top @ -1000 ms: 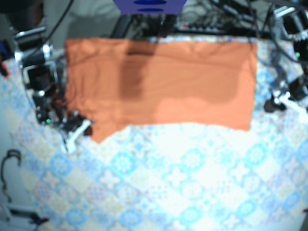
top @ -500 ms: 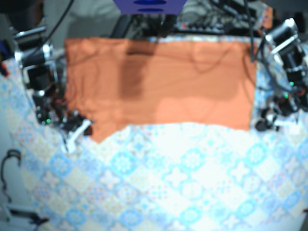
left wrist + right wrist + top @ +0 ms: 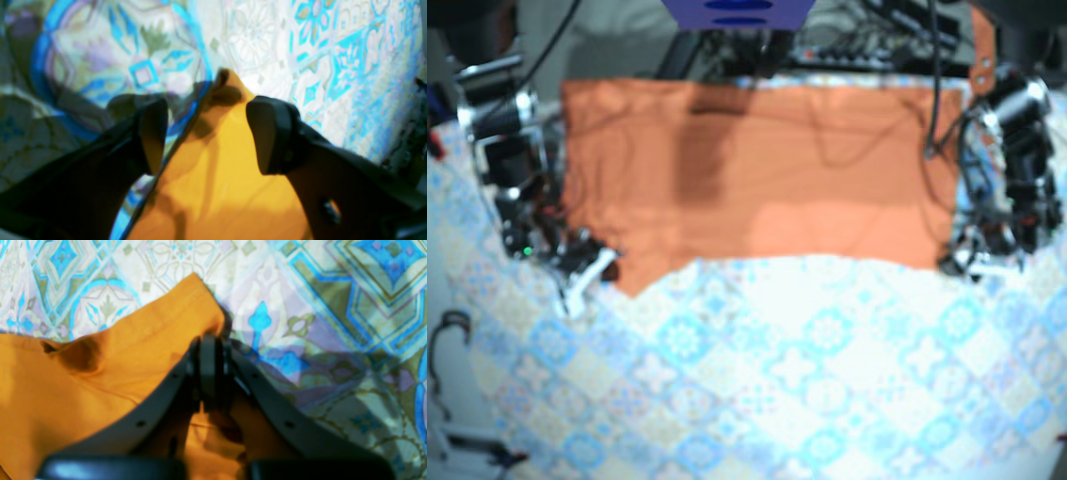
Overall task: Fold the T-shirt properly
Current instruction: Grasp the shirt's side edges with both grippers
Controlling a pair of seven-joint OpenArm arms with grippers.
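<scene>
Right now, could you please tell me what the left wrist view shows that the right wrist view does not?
Left wrist only: the left hand open, astride a T-shirt corner. Right wrist only: the right hand shut on another corner of the shirt. Both: orange fabric lying on the patterned tablecloth.

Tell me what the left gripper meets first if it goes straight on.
Likely the corner of the shirt, which lies between the open fingers of the left gripper; tablecloth just beyond. Depth is unclear.
</scene>
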